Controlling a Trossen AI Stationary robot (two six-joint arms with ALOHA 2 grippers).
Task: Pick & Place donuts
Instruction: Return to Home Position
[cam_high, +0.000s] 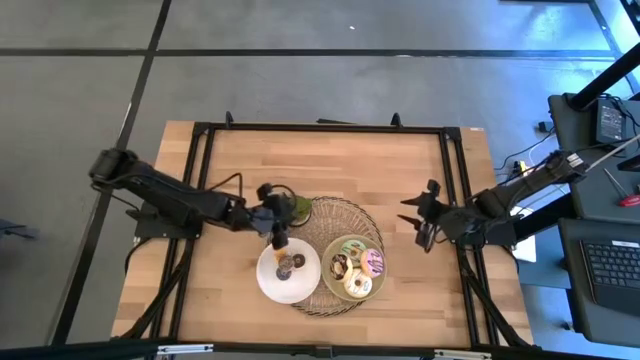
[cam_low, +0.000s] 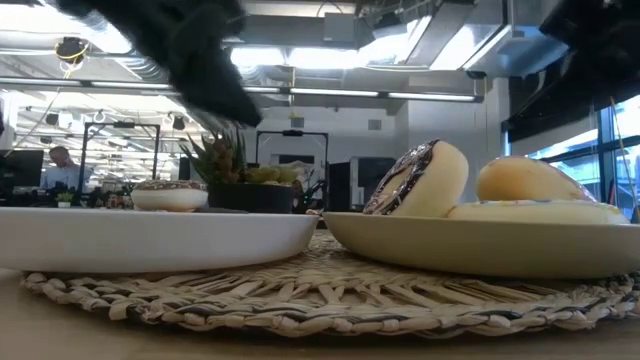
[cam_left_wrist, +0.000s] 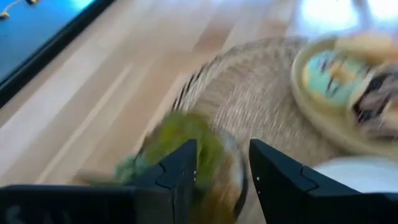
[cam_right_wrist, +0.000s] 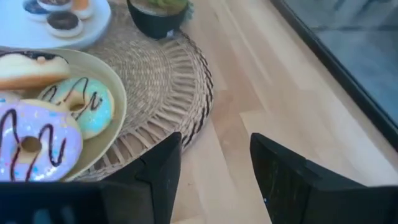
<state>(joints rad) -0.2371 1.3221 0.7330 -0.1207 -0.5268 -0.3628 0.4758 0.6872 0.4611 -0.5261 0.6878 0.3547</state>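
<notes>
Several larger frosted donuts (cam_high: 356, 266) lie on a pale-green plate (cam_high: 326, 262); the right wrist view shows a green one (cam_right_wrist: 78, 106), a pink one (cam_right_wrist: 31, 140) and a chocolate one (cam_right_wrist: 31, 67). Mini donuts (cam_high: 290, 265) sit on a white plate (cam_high: 270, 283). Both plates rest on a round woven mat (cam_high: 345, 215). My left gripper (cam_high: 277, 230) hovers open above the mat's left edge, over a small potted plant (cam_high: 292, 207); it holds nothing. My right gripper (cam_high: 415, 222) stands open over bare wood, right of the mat.
The potted plant (cam_left_wrist: 186, 149) stands on the mat just under my left fingers. A black frame (cam_high: 200, 160) runs around the wooden table top. Bare wood lies at the far side (cam_high: 320, 165) and between the mat and the right gripper (cam_right_wrist: 249, 118).
</notes>
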